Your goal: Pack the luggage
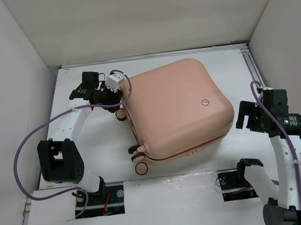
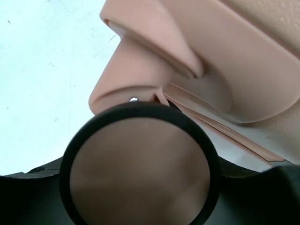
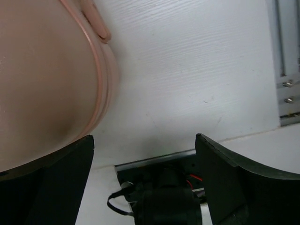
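Luggage [image 1: 174, 107] (closed) lies between left hand [image 1: 120, 98], right hand [image 1: 248, 119].

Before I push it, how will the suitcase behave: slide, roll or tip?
The suitcase lies flat on its broad side, so it will probably slide, not tip. Its wheels point sideways, so rolling seems unlikely. Its smooth, rounded surface looks stiff and is probably slippery for jaws.

A white table [image 1: 104, 164] is enclosed by white panels at the left [image 1: 5, 80], back [image 1: 150, 15] and right [image 1: 289, 37]. A metal rail [image 1: 253, 71] is fixed along its right edge, and two screws [image 3: 287, 84] are seen on it. Two dark rectangular openings [image 1: 116, 195] are cut into the near board, and a red wire [image 3: 194, 177] is seen in one.
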{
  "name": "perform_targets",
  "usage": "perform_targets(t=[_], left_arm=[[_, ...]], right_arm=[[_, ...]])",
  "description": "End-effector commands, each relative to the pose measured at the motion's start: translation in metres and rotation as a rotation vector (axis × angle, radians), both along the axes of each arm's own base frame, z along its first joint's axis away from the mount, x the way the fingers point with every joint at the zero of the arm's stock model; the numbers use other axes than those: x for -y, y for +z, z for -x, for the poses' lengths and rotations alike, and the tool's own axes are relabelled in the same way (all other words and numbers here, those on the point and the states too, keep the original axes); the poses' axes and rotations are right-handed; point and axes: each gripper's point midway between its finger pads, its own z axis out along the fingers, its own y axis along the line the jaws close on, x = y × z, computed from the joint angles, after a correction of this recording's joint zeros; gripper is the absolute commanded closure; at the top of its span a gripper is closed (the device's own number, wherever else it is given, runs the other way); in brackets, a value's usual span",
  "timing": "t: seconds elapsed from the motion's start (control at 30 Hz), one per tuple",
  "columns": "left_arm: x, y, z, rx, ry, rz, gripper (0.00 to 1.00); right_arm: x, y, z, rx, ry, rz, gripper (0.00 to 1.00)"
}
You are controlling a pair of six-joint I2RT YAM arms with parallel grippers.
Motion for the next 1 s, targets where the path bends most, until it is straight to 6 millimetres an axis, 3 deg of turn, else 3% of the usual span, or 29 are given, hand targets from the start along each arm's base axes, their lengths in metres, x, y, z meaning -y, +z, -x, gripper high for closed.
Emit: perform_targets(t=[0.0,0.17,0.2,0.27,0.43,0.47,0.53,0.57,0.7,0.73,0.8,0.83,0.87,0.97], left_arm=[[-0.023,0.009,-0.001,0.044,0.122,-0.011,1.00],[-0.028,0.006,0.014,0.028,0.087,-0.053,1.00],[-0.029,0.005,0.016,0.022,0.078,-0.060,1.00],[-0.031,0.008,0.028,0.021,0.054,-0.078,1.00],[-0.033,-0.006,0.076,-0.055,-0.096,-0.136,1.00],[-0.034,-0.004,0.092,-0.065,-0.131,-0.152,1.00],[-0.027,-0.014,0.116,-0.076,-0.250,-0.192,1.00],[-0.024,-0.015,0.127,-0.079,-0.296,-0.204,1.00],[0.015,0.003,0.187,-0.051,-0.512,-0.151,0.99],[0.036,0.010,0.207,-0.041,-0.612,-0.120,0.86],[0.053,0.024,0.231,-0.049,-0.667,-0.069,0.60],[0.061,0.033,0.249,-0.039,-0.729,-0.054,0.47],[0.068,0.045,0.252,-0.011,-0.744,-0.033,0.30],[0.063,0.061,0.250,0.033,-0.724,-0.061,0.19]], right_arm=[[-0.035,-0.022,-0.014,0.013,0.054,-0.182,0.07],[-0.078,-0.042,-0.040,0.074,0.082,-0.283,0.07],[-0.092,-0.038,-0.056,0.125,0.129,-0.304,0.07],[-0.101,-0.047,-0.077,0.092,0.128,-0.297,0.07],[-0.126,-0.027,-0.168,0.115,0.210,-0.275,0.07],[-0.141,-0.017,-0.202,0.120,0.266,-0.263,0.07],[-0.167,-0.008,-0.229,0.100,0.350,-0.237,0.07],[-0.184,0.005,-0.265,0.125,0.417,-0.205,0.07],[-0.230,0.026,-0.308,0.144,0.585,-0.186,0.07],[-0.234,0.031,-0.310,0.154,0.606,-0.191,0.07],[-0.231,0.045,-0.310,0.188,0.626,-0.166,0.07],[-0.220,0.046,-0.309,0.189,0.611,-0.148,0.07],[-0.209,0.049,-0.307,0.194,0.591,-0.120,0.07],[-0.172,0.060,-0.289,0.228,0.574,-0.077,0.07]])
